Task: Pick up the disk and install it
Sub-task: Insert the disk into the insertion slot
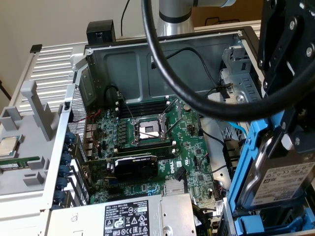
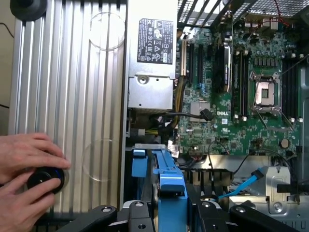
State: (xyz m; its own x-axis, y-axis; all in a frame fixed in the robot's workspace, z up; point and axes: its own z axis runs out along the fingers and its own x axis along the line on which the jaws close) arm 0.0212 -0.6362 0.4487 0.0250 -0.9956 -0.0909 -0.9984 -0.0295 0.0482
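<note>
Jaws clenched from above on the blue-framed disk (image 1: 288, 179), which hangs tilted on edge at the open case's (image 1: 123, 69) rim on the exterior view's right, label facing out, while the wrist view adds a person's hands (image 2: 26, 154) on a black knob (image 2: 45, 180) on the ribbed bench (image 2: 72, 96), with the motherboard (image 1: 162, 142) lying uncovered beyond.
</note>
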